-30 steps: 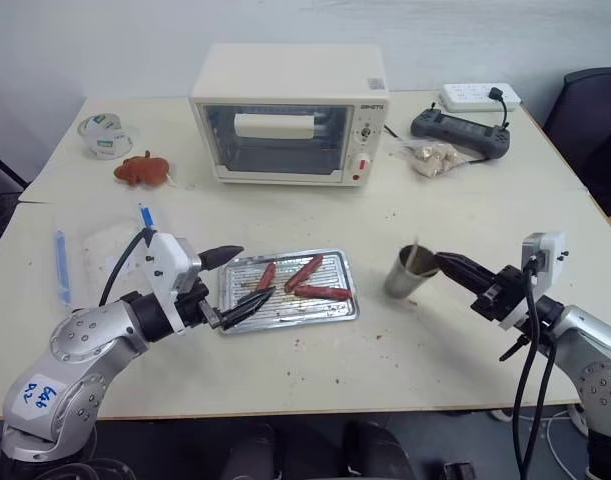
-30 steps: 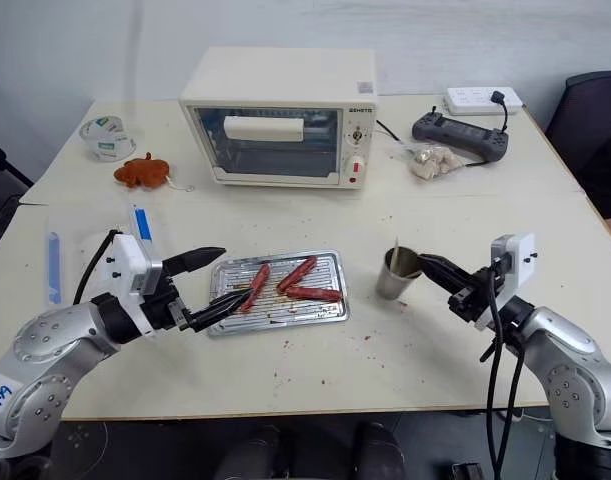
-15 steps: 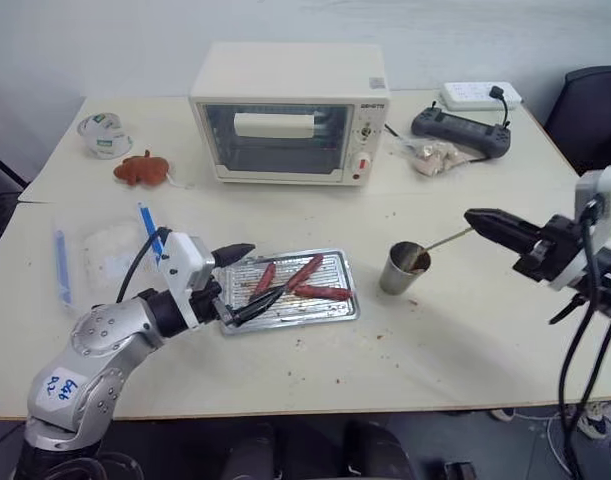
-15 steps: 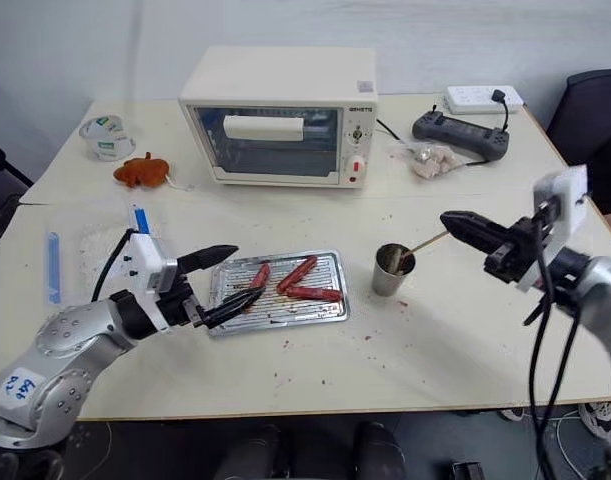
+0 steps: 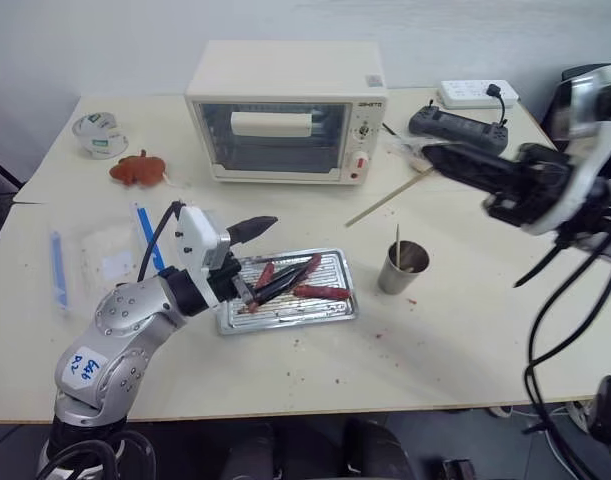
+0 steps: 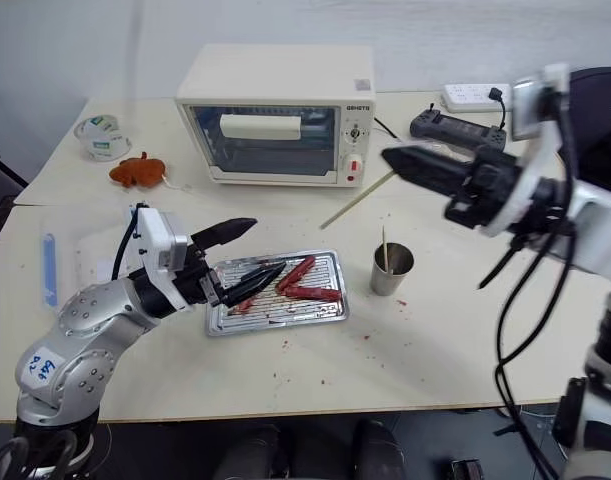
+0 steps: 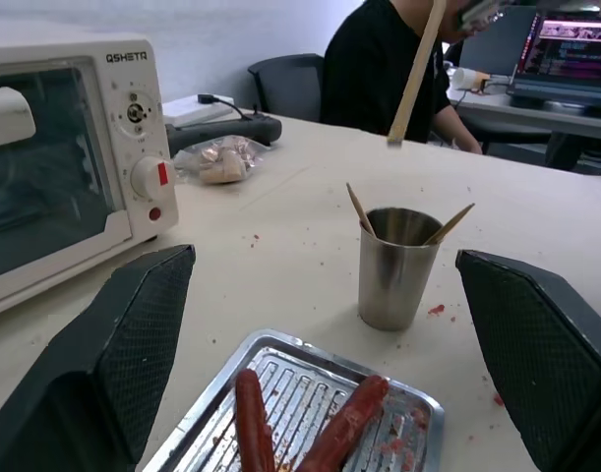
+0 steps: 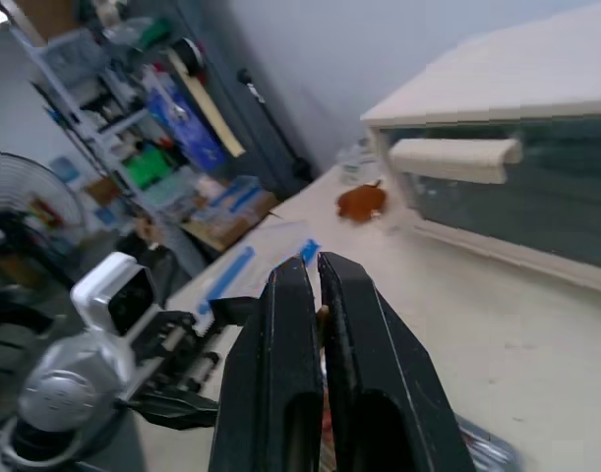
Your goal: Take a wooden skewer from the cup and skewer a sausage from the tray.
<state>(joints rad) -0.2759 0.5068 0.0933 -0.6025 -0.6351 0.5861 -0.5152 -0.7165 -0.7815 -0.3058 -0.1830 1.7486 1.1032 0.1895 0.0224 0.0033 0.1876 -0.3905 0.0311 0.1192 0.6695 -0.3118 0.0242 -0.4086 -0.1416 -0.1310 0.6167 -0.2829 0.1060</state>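
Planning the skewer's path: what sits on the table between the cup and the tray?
Bare tabletop between the cup and the tray, seen in the left eye view.

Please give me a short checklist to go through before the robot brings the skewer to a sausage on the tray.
1. Right claw shut on thin pale wooden skewer: ok.
2. Skewer fully out of small grey tapered cup: ok.
3. Three glossy reddish-brown sausages lying in shallow silver metal tray: ok.
4. Left claw open, over the tray's left part: ok.
5. Skewer's pointed end aimed at a sausage: not ok.
6. Which skewer end is pointed: cannot tell.
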